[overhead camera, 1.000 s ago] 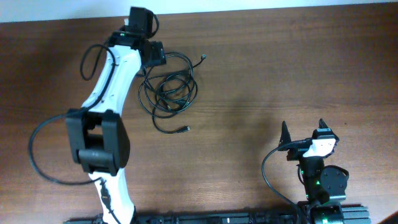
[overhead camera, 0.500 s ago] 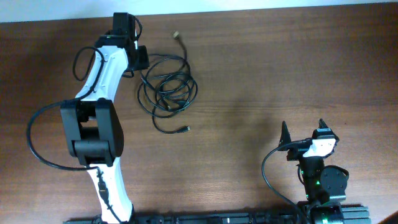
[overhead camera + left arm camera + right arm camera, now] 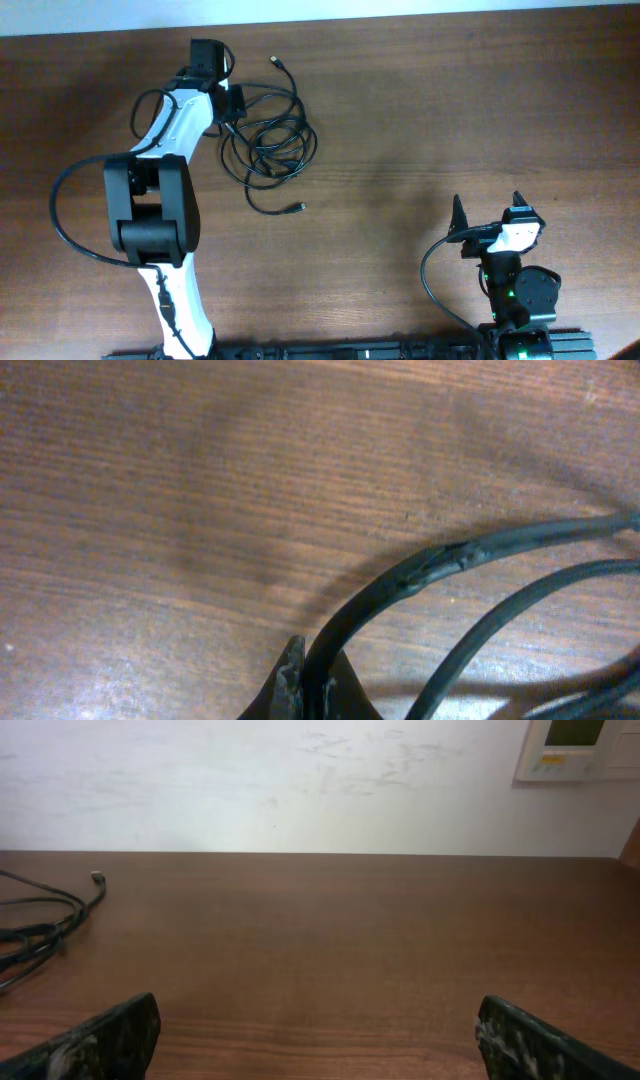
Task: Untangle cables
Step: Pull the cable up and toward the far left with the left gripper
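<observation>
Looped cables (image 3: pixel 268 140) lie on worktop (image 3: pixel 420 120), far left side; left claw (image 3: pixel 234 108) clamped on one strand at their left edge, arm stretched forward; right claw (image 3: pixel 488 210) gapes empty, well apart.

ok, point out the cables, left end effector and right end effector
cables (image 3: pixel 272 160): overhead, coil's tangled middle
left end effector (image 3: pixel 313 685): left wrist, between its fingertips
right end effector (image 3: pixel 488 205): overhead, between its fingertips

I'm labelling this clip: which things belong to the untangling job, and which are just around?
Job: cables; left gripper, fingers shut on one cable.
Just around: right gripper, open, away from the cables; wall panel; table.
</observation>
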### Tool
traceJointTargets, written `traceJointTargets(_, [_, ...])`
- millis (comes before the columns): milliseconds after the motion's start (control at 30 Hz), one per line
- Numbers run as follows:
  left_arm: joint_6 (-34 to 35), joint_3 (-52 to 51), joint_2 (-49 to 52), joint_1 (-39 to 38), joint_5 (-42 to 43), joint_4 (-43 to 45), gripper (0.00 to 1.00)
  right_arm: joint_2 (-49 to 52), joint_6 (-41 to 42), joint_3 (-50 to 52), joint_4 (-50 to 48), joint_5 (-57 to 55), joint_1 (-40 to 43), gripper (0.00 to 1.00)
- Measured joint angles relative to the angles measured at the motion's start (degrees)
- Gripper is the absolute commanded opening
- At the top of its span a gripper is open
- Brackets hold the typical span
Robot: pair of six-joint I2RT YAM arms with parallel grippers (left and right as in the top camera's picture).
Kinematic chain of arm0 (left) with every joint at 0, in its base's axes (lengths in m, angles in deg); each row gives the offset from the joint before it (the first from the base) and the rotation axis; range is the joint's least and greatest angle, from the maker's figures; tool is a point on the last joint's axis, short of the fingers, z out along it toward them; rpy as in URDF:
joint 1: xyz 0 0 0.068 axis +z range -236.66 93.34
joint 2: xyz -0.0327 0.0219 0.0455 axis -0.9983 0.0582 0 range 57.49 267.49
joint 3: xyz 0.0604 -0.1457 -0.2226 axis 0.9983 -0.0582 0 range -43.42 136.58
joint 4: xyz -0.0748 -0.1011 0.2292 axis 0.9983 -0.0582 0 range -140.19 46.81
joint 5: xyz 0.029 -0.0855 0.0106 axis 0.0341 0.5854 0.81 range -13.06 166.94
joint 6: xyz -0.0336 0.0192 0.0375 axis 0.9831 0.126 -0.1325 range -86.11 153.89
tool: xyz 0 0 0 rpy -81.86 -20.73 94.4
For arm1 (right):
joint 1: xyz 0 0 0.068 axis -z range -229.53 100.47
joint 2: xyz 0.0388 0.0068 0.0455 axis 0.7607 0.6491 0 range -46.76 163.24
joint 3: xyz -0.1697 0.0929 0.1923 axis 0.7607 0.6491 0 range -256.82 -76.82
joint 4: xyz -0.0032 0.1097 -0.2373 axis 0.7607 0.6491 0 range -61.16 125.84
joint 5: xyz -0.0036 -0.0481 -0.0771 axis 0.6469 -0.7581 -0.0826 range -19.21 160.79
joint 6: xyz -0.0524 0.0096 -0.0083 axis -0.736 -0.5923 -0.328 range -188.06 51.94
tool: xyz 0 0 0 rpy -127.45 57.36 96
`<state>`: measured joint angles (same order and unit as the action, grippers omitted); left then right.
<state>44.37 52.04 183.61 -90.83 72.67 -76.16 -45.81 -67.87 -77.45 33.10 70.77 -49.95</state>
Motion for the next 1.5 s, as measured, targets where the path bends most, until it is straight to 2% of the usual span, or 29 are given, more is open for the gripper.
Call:
traceJointTargets(67, [0.00, 1.11, -0.68, 0.00, 0.48, -2.08, 0.00, 0.00, -0.02, 0.00, -0.02, 0.02, 0.00, 0.98])
traceJointTargets(133, [0.00, 1.14, -6.32, 0.02, 4.04, -3.04, 0.00, 0.00, 0.00, 0.00, -0.02, 0.02, 0.00, 0.98])
traceJointTargets(233, [0.48, 2.08, -22.60, 0.00, 13.25, -0.15, 0.00, 0.00, 0.00, 0.00, 0.00, 0.02, 0.00, 0.98])
traceJointTargets(267, [1.92, 2.95, -28.85, 0.00, 16.59, 1.42, 0.00, 0.02, 0.00, 0.00, 0.00, 0.00, 0.00, 0.98])
traceJointTargets(367, [9.01, 3.39, -37.81, 0.00, 21.55, 3.28, 0.00, 0.00, 0.00, 0.00, 0.00, 0.00, 0.00, 0.98])
traceJointTargets(467, [14.99, 3.37, -41.11, 0.00, 26.84, 8.17, 0.00, 0.00, 0.02, 0.00, -0.02, 0.00, 0.00, 0.98])
traceJointTargets(533, [17.73, 3.17, -41.81, 0.00, 32.11, 16.37, 0.00, -0.02, -0.02, 0.00, -0.02, 0.00, 0.00, 0.99])
traceJointTargets(600, [21.90, 2.73, -41.81, 0.02, 37.24, 34.80, 0.00, -0.02, -0.02, 0.00, -0.04, 0.02, 0.00, 0.98])
traceJointTargets(633, [23.30, 2.58, -42.14, 0.02, 38.38, 39.43, 0.00, 0.04, -0.02, 0.00, -0.04, 0.02, 0.00, 0.98])
traceJointTargets(667, [25.68, 2.97, -42.29, 0.00, 39.15, 51.98, 0.00, 0.00, -0.02, 0.00, -0.02, 0.00, 0.00, 0.98])
traceJointTargets(733, [26.97, 3.13, -43.15, 0.02, 39.23, 57.96, 0.00, 0.00, -0.02, 0.00, -0.02, 0.00, 0.00, 0.98])
traceJointTargets(767, [27.32, 3.19, -43.63, 0.02, 39.26, 57.83, 0.00, 0.00, -0.02, 0.00, -0.02, 0.00, 0.00, 0.98])
traceJointTargets(800, [26.88, 3.48, -43.85, 0.02, 38.82, 53.77, 0.00, 0.02, 0.00, 0.00, 0.00, 0.00, 0.00, 0.98])
traceJointTargets(867, [21.79, 4.07, -43.95, -0.07, 33.22, 36.74, 0.00, 0.00, 0.00, 0.00, -0.04, 0.02, 0.00, 0.98])
traceJointTargets(933, [15.15, 3.65, -43.10, -0.11, 21.44, 25.62, 0.00, -0.04, 0.00, 0.00, 0.00, 0.02, 0.00, 0.98])
traceJointTargets(967, [10.40, 3.61, -41.83, 0.02, 12.28, 22.34, 0.00, -0.04, -0.04, 0.00, -0.02, 0.00, 0.00, 0.98])
traceJointTargets(1033, [3.93, 3.61, -38.36, 2.29, -1.88, 20.44, 0.00, -0.04, -0.04, 0.00, -0.02, 0.00, 0.00, 0.98])
traceJointTargets(1067, [2.67, 3.61, -37.00, 3.80, -3.98, 20.33, 0.00, -0.04, -0.02, 0.00, -0.02, 0.00, 0.00, 0.98])
traceJointTargets(1133, [0.98, 3.61, -32.96, 8.98, -4.92, 20.31, 0.00, 0.00, 0.00, 0.00, -0.02, 0.00, 0.00, 0.98])
traceJointTargets(1267, [1.40, 3.65, -24.87, 18.03, 0.74, 15.15, 0.00, 0.00, 0.00, 0.00, 0.00, 0.00, 0.00, 0.98])
traceJointTargets(1367, [1.99, 3.65, -19.32, 21.81, 1.79, 9.88, 0.00, 0.00, -0.02, 0.00, -0.02, 0.00, 0.00, 0.99])
traceJointTargets(1500, [2.19, 3.65, -13.81, 22.95, 2.38, 6.32, 0.00, 0.00, 0.02, 0.00, -0.02, 0.00, 0.00, 0.98])
